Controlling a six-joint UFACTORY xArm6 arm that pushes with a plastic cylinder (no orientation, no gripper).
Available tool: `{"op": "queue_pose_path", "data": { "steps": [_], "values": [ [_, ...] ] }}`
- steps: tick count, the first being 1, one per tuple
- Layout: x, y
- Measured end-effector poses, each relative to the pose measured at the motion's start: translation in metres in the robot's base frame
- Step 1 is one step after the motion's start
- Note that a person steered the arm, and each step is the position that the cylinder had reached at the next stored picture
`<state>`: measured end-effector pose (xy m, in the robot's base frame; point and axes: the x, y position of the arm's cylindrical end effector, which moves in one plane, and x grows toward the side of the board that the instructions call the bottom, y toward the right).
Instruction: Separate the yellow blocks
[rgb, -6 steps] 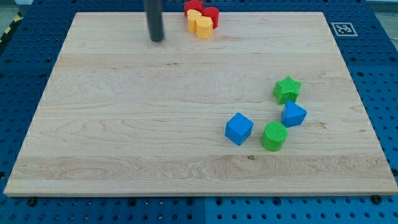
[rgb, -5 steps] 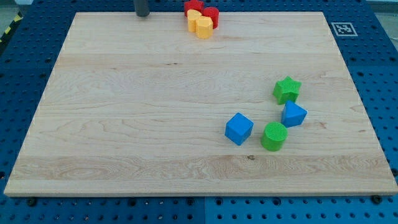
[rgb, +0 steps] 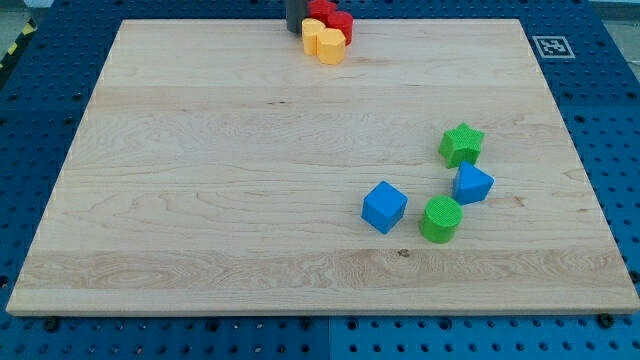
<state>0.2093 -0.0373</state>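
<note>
No jaws on this rig, so nothing's held; your tip (rgb: 296, 29) sits just left of the yellow blocks (rgb: 324, 41) at the view's top edge. They're jammed against the red blocks (rgb: 337, 20), so you could shove the whole cluster off the board (rgb: 200, 180).

No readable text, number or brand is found anywhere. One sign is noted: a black-and-white square fiducial marker (rgb: 551, 46), printed on a white tag at the board's (rgb: 200, 180) top-right corner in the view. Its pattern is seen only as blocky cells; no code can be read from it.
</note>
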Motion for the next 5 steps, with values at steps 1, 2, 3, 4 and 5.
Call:
{"op": "queue_pose_path", "data": {
  "steps": [1,2,3,4,5],
  "values": [
    [0.004,-0.001],
    [0.015,-0.001],
    [0.026,0.005],
    [0.039,0.016],
    [0.066,0.032]
  ]
}}
